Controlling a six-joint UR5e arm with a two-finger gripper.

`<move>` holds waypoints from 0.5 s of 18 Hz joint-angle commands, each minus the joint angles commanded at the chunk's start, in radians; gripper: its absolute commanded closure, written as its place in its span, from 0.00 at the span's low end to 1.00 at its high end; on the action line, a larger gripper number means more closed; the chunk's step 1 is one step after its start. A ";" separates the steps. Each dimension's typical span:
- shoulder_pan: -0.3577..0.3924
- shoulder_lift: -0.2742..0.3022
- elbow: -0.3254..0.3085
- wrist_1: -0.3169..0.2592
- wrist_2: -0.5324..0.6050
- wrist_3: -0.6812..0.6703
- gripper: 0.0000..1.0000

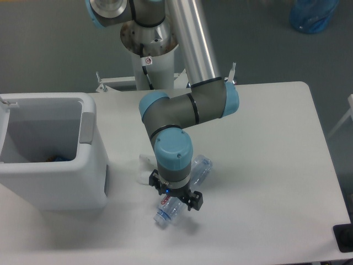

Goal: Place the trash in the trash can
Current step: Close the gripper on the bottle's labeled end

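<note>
White counter point(265, 165) under grey floor: hovered over the bottle point(185, 190), poised for a grasp.
Hung with fingers point(197, 200) apparently apart, astride the bottle's middle, though contact could not be told from this angle. Lay diagonally near the front edge, cap end low; wrapper point(144, 163) mostly hidden behind the wrist; trash can point(88, 165) well to the left. Best centred across the crushed waist, lowered squarely, closed gently, lifted clear of the thick rim.

You have a white bench point(276, 165) with rounded corners over a grey floor point(49, 49). A blue bag point(313, 14) sits on the floor at the upper right, and a dark object point(344, 237) shows at the bench's lower right edge.
</note>
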 joint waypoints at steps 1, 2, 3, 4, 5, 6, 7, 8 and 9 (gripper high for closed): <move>-0.002 -0.009 0.000 0.002 0.005 0.000 0.00; -0.002 -0.014 0.006 0.002 0.005 -0.005 0.00; -0.003 -0.018 0.012 0.002 0.005 -0.018 0.00; -0.006 -0.028 0.014 0.002 0.006 -0.032 0.00; -0.011 -0.037 0.015 0.008 0.006 -0.035 0.00; -0.011 -0.041 0.023 0.009 0.005 -0.032 0.00; -0.012 -0.054 0.041 0.006 0.003 -0.032 0.00; -0.020 -0.069 0.061 0.006 0.003 -0.035 0.04; -0.021 -0.078 0.069 0.002 0.005 -0.040 0.19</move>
